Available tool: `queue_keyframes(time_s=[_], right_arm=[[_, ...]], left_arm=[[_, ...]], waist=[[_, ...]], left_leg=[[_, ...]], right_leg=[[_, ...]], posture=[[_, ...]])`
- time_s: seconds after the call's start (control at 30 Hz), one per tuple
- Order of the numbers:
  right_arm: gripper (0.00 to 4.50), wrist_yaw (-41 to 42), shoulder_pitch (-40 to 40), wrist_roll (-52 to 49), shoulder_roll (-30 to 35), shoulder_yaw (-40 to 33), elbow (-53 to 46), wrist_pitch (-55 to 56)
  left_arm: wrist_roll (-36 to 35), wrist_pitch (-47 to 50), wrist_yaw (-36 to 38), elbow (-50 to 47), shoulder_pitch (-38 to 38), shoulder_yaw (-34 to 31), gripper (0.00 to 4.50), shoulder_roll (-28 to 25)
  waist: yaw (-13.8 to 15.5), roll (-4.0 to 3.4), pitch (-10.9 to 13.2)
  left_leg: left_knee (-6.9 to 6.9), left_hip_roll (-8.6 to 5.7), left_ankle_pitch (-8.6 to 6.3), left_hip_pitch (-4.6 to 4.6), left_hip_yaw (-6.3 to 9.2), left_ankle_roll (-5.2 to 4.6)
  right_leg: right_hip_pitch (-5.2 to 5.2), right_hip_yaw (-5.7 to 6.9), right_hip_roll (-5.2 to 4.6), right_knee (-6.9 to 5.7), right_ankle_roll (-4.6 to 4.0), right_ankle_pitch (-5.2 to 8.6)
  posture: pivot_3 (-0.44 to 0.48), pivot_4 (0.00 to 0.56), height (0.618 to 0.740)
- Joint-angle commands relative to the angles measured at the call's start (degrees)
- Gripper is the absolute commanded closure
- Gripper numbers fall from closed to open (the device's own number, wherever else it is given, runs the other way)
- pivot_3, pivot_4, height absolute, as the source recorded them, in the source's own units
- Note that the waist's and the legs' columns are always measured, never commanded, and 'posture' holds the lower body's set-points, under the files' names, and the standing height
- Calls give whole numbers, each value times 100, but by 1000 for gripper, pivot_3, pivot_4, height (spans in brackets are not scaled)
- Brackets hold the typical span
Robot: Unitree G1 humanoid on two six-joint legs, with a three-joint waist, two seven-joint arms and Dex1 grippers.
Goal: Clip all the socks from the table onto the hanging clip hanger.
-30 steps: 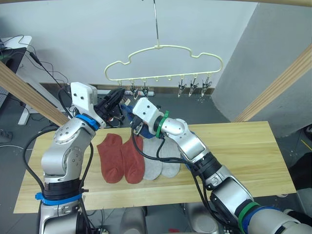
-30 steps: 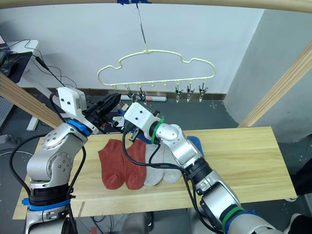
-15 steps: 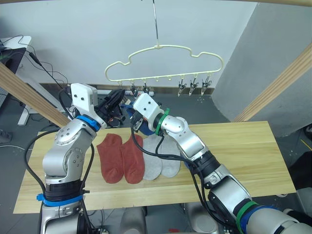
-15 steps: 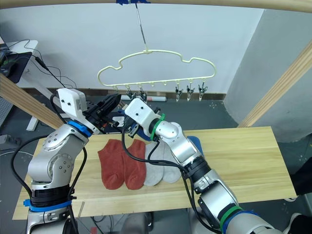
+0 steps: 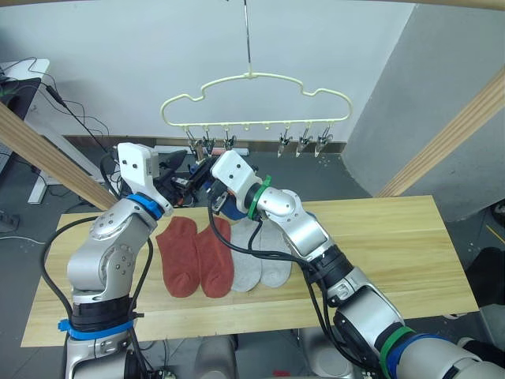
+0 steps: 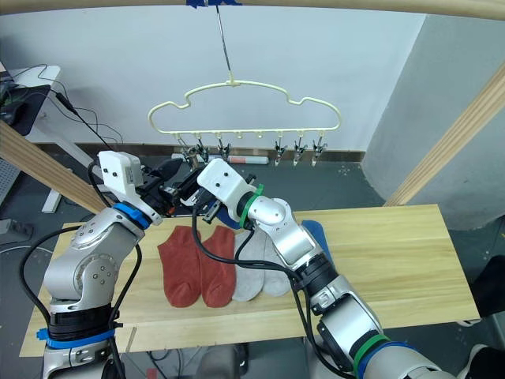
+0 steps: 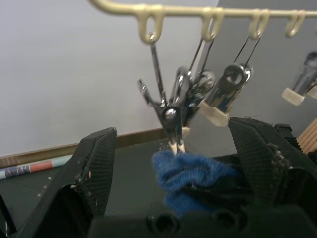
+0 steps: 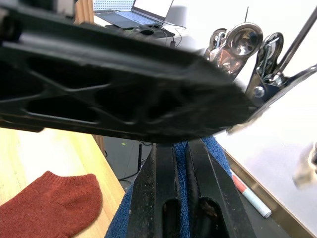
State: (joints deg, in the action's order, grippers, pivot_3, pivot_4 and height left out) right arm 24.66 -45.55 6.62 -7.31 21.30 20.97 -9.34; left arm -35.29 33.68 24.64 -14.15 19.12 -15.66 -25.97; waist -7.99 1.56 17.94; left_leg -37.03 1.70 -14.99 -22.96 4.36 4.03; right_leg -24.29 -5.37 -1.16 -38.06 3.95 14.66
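Desk (image 5: 379,237) carries five socks (image 5: 217,257), two red, two grey, one blue. Hanger (image 5: 256,103) hangs at 12 o'clock. Our right gripper (image 8: 183,163), pinched tight, lifts a blue sock (image 7: 190,171) under a clip (image 7: 173,126); left gripper (image 7: 173,163) gapes around it. We'd seat the cuff fully before letting go.

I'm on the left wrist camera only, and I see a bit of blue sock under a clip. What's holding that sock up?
Observer: The right gripper is shut on the blue sock, just under the clip hanger.
Operator: How many socks are on the table?
Observer: Five lie on the table: two rust-red socks, two grey socks and a second blue sock behind the right arm.
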Motion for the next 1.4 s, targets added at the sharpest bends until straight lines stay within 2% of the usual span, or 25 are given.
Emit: queue_keyframes(time_s=[0.03, 0.1, 0.2, 0.33, 0.5, 0.73, 0.9, 1.13, 1.23, 1.33, 1.4], right_arm=[[4500, -30, -92, -78, -134, -69, -116, 119], [4500, -24, -87, -119, -155, -95, -113, 126], [3728, -28, -72, -176, -175, -123, -120, 120], [2399, 11, -40, -166, -117, -88, -194, 39], [2399, 345, 393, -163, 299, -10, -1014, -306], [2399, 1090, 1137, -474, 1270, -53, -2965, -1183], [2399, 1667, 1662, -992, 2255, -435, -4384, -1835], [2399, 1753, 1869, -1587, 2876, -958, -5214, -2517], [2334, 1702, 1889, -1735, 3007, -1103, -5389, -2697], [2334, 1667, 1925, -1827, 3118, -1178, -5488, -2800], [2334, 1609, 1934, -1884, 3175, -1229, -5531, -2854]], left_arm=[[-127, 9, 68, -300, -21, -155, 531, -138], [-128, 3, 53, -285, -19, -165, 531, -163], [-98, -21, 35, -293, -32, -166, 466, -176], [-21, -114, 37, -342, -105, -168, 466, -200], [242, -456, 20, -511, -266, -88, 466, -204], [1075, -1412, -19, -688, -563, 409, 466, -6], [1859, -2163, -537, -612, -626, 730, 466, 457], [2261, -2645, -660, -586, -735, 1026, 466, 818], [2263, -2773, -683, -492, -724, 1016, 1000, 910], [2340, -2881, -704, -387, -714, 1036, 1855, 935], [2372, -2928, -703, -329, -711, 1066, 1855, 960]], waist=[[1, 0, 0], [2, 1, -1], [2, 1, -1], [2, 2, -1], [7, 3, -2], [19, 6, -4], [22, 9, -6], [-18, 10, -6], [-13, 10, -6], [-12, 10, -6], [-11, 11, -7]], left_leg=[[0, 0, 0, 0, 0, 0], [-1, 0, 0, 0, 0, 0], [-1, 0, 0, 0, 0, 0], [-1, 0, 0, 0, 0, 0], [1, 0, 0, -1, 1, 0], [-2, -3, 0, -4, 0, 0], [-3, -5, 0, -4, 0, 0], [-6, -3, 0, 3, -3, -1], [-6, -3, 0, 2, -3, -2], [-8, -4, 0, 1, -4, -2], [-8, -5, 0, 1, -4, -2]], right_leg=[[0, 0, 0, 0, 0, 0], [0, 0, 0, 0, 0, 0], [0, 0, 0, -1, 0, 0], [0, 0, 0, 0, 0, 0], [0, 1, -1, 0, 0, 0], [0, 0, -4, 3, 0, 0], [3, -2, -4, 3, 0, 0], [7, -7, 2, -2, 0, 0], [7, -6, 3, -2, -1, 0], [10, -7, 2, 1, 0, 0], [10, -6, 2, 2, 0, 0]], posture=[[-139, 292, 740], [-135, 289, 740], [-136, 288, 740], [-139, 285, 740], [-137, 282, 740], [-149, 286, 740], [-174, 293, 740], [-202, 306, 740], [-210, 307, 740], [-213, 307, 740], [-217, 306, 740]])
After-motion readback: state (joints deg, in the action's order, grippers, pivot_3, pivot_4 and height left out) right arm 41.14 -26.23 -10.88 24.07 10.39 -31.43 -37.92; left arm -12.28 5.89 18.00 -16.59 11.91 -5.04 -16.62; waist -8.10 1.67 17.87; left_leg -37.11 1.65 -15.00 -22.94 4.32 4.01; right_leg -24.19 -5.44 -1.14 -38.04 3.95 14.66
